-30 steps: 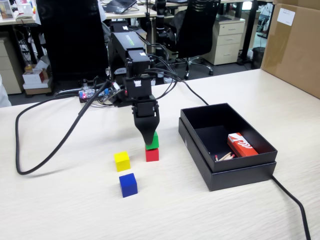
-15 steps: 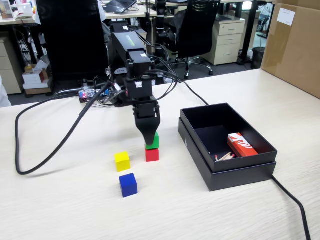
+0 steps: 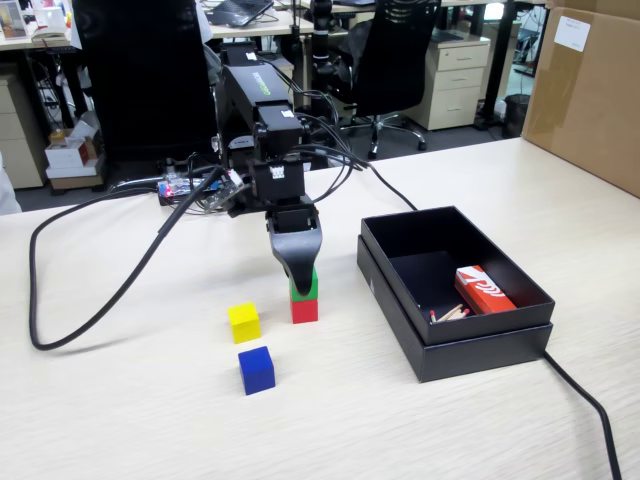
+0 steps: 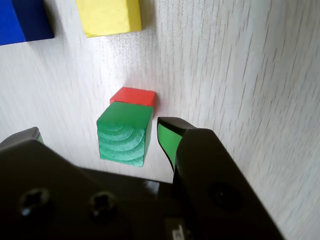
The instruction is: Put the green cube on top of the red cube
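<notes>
Wrist view: we see the green cube (image 4: 124,132) sitting on top of the red cube (image 4: 134,96), between the two jaws. Only a strip of the red cube's top and far edge shows beyond the green one. The green cube's near face carries curved grain rings. The jaws (image 4: 100,137) stand apart, one on each side of the green cube. The right-hand jaw, with its green inner pad, sits just beside the cube with a narrow strip of desk (image 4: 225,75) showing between them. The left-hand jaw is well clear of the cube. Neither jaw touches it.

Beyond the jaw tips, at the top edge of this view, lie a yellow cube (image 4: 107,16) and, to its left, a blue cube (image 4: 22,20), both flat on the pale wood-grain desk.

In the fixed view we see the same stack, green cube (image 3: 308,285) over red cube (image 3: 304,310), directly below the black jaws (image 3: 300,280), which point down and hide part of the green cube. To the left of the jaws lies the yellow cube (image 3: 244,322), and nearer the camera the blue cube (image 3: 256,369). To the right of the jaws stands an open black box (image 3: 470,345) holding a red-and-white packet (image 3: 483,290) and a few matchsticks (image 3: 450,313). A thick black cable (image 3: 110,290) loops across the desk on the left.
</notes>
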Available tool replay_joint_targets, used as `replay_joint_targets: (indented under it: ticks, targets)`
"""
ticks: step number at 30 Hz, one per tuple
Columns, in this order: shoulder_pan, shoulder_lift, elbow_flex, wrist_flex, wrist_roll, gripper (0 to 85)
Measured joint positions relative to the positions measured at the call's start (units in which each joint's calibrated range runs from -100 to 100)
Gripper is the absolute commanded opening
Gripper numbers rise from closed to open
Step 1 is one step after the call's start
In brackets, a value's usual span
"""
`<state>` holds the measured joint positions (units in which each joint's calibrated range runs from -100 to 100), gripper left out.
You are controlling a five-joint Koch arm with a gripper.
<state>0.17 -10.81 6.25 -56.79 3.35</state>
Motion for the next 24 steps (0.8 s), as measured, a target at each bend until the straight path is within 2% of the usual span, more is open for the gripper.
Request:
replay_joint_targets:
  ticks: [14, 24]
  targets:
    - [0.24, -22.27, -10.04, 0.0, 0.0, 48.4]
    - [0.68, -55.02, -41.81, 3.87, -0.15, 49.2]
